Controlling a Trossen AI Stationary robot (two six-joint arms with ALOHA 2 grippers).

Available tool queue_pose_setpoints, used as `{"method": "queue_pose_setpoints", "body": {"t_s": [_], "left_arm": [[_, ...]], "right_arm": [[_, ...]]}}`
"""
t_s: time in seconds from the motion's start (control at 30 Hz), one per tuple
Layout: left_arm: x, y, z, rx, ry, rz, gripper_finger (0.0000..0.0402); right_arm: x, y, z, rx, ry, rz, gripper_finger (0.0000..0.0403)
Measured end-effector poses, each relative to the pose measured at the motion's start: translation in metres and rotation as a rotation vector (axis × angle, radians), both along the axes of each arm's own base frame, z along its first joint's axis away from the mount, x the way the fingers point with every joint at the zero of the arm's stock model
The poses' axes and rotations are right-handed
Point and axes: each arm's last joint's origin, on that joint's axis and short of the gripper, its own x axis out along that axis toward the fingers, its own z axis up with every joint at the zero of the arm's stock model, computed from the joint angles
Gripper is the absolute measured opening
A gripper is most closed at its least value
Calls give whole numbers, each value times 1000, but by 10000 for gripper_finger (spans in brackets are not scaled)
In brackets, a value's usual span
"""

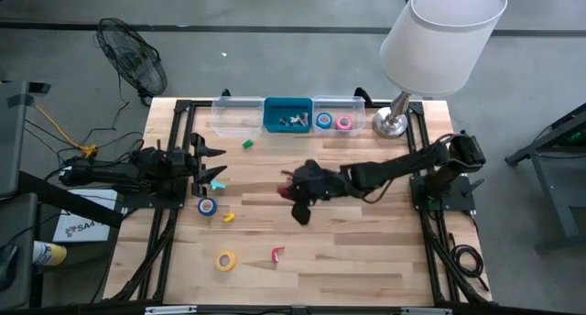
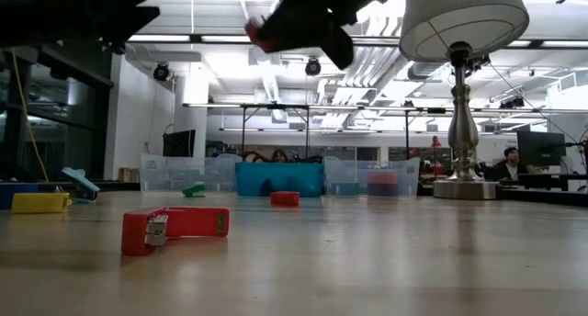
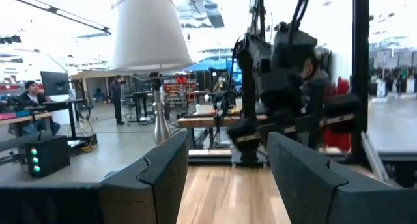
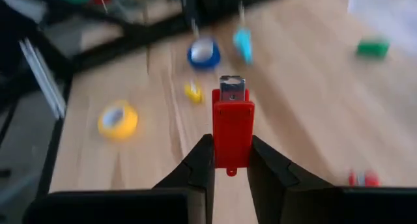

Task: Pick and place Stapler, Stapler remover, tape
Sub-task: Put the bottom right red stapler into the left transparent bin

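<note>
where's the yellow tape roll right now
In the high view the yellow tape roll lies on the table's near-left part, just left of a small red stapler and below the blue tape roll.

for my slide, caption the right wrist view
Right gripper shut on a red stapler, held above the wooden table.

Tape roll point(image 1: 225, 259) left of stapler point(image 1: 277, 254)

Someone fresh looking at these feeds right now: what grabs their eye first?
The right gripper, raised over the middle of the wooden table, its jaws clamped on a small red plastic stapler. Then the big white-shaded lamp at the far right corner, beside the row of blue and clear plastic bins.
</note>
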Motion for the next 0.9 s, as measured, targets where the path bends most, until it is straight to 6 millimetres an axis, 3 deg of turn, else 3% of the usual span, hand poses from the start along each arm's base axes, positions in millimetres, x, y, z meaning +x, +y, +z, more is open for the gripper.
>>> {"method": "queue_pose_setpoints", "body": {"t_s": [0.27, 0.47, 0.9], "left_arm": [[17, -1, 18, -159, 39, -48, 205], [39, -2, 43, -157, 32, -49, 205], [85, -4, 72, -127, 101, -48, 205]], "right_arm": [[13, -30, 28, -142, -141, 0, 55], [18, -47, 48, -212, -214, 25, 55], [23, -56, 83, -340, -309, 125, 58]]}}
